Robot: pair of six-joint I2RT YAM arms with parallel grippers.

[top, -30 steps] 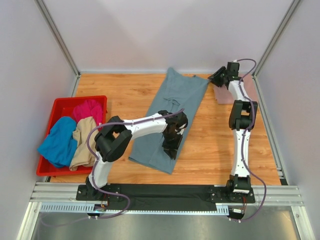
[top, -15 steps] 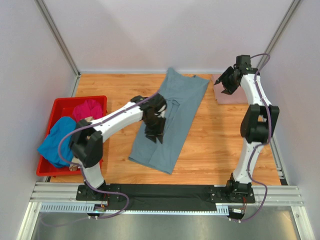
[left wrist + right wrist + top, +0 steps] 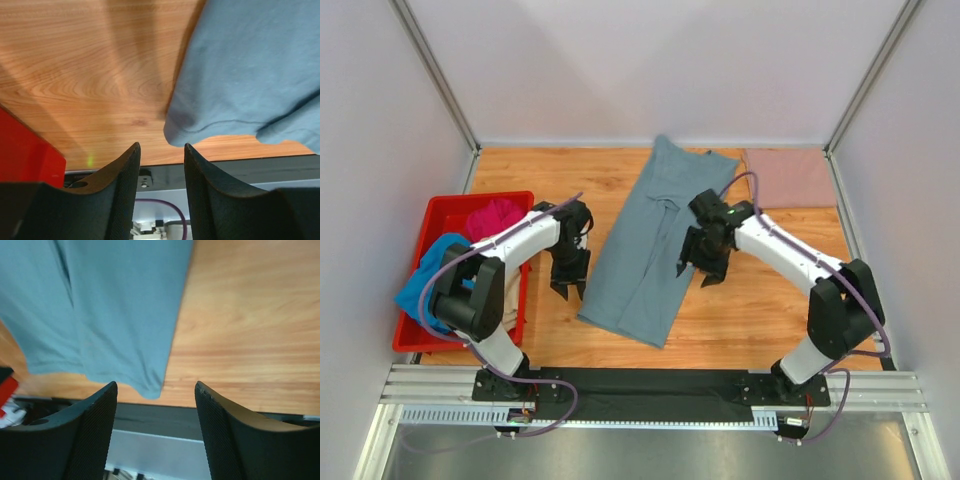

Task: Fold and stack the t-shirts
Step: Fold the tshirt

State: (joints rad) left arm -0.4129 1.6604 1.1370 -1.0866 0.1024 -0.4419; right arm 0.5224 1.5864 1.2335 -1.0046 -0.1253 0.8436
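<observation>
A slate grey-blue t-shirt (image 3: 645,250) lies folded lengthwise in a long strip across the middle of the table. My left gripper (image 3: 566,283) hovers just left of its near-left edge, open and holding nothing. In the left wrist view the shirt's hem corner (image 3: 240,75) lies past the left gripper (image 3: 161,150). My right gripper (image 3: 699,270) hangs at the strip's right edge, jaws wide and empty. The right wrist view shows the shirt's near corner (image 3: 115,305) beyond the right gripper (image 3: 155,386). A dusty-pink t-shirt (image 3: 790,178) lies folded at the back right.
A red bin (image 3: 445,205) at the left holds bright blue (image 3: 435,285), magenta (image 3: 495,218) and beige (image 3: 510,283) t-shirts in a heap. Its red wall (image 3: 25,145) shows in the left wrist view. Walls close in the table on three sides.
My left arm has slid left off the grey-blue t-shirt. My right arm has swung from the back right corner down to the shirt's right edge. Both grippers have opened wider.
</observation>
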